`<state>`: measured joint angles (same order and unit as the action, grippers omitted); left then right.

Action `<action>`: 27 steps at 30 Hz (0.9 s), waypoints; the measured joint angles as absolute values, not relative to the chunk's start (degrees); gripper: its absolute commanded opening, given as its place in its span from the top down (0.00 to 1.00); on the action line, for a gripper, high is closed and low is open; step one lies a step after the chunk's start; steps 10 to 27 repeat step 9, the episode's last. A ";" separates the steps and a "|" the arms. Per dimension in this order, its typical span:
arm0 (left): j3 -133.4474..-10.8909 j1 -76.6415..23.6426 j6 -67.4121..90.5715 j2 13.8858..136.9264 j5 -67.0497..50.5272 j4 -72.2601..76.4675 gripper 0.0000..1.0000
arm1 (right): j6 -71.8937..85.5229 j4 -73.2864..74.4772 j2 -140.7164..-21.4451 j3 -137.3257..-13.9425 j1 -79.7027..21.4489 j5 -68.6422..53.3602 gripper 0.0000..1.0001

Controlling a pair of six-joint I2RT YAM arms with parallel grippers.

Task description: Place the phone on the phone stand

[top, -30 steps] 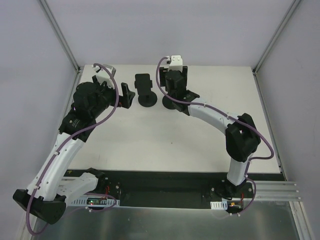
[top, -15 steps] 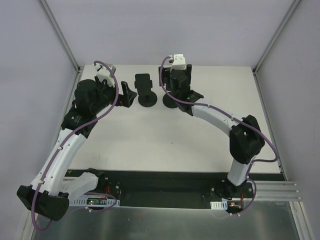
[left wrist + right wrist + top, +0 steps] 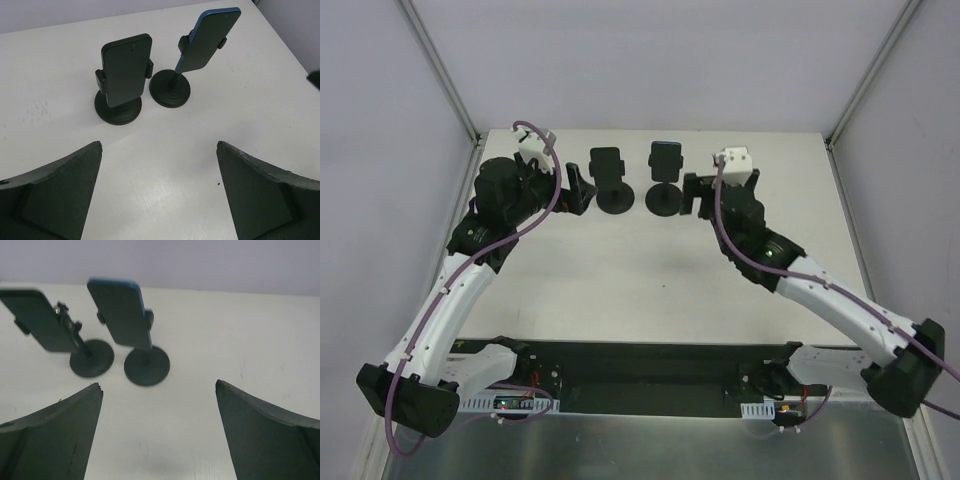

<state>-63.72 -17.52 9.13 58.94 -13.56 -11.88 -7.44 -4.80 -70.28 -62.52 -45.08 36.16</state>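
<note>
Two black phone stands stand side by side at the back of the white table (image 3: 620, 270). The left stand (image 3: 615, 203) holds a black phone (image 3: 608, 165). The right stand (image 3: 664, 202) holds a blue-edged phone (image 3: 666, 158). Both phones show in the left wrist view, the black phone (image 3: 127, 70) and the blue-edged phone (image 3: 210, 37), and in the right wrist view, the blue-edged phone (image 3: 120, 312) and the black phone (image 3: 40, 317). My left gripper (image 3: 580, 190) (image 3: 159, 143) is open and empty, left of the stands. My right gripper (image 3: 698, 197) (image 3: 159, 385) is open and empty, just right of the blue phone's stand.
White enclosure walls rise behind and beside the table. The two round stand bases (image 3: 118, 109) (image 3: 170, 91) sit close together between the grippers. A black rail (image 3: 650, 375) runs along the near edge at the arm bases.
My right gripper has let go of the blue-edged phone, now on the right stand, and drawn back to the right. The left arm has barely moved.
</note>
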 measured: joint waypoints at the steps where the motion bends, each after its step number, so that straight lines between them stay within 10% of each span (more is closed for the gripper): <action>1: -63.57 -17.52 9.32 58.94 -13.74 -11.60 0.05 | -6.61 -2.83 -66.89 -59.77 -46.22 36.40 0.04; 9: -59.59 -18.39 9.85 57.43 -16.53 -7.66 0.02 | 1.48 16.27 -41.95 -42.33 -53.91 37.67 0.04; 27: -59.59 -18.39 9.85 57.43 -16.53 -7.66 0.02 | 1.48 16.27 -41.95 -42.33 -53.91 37.67 0.04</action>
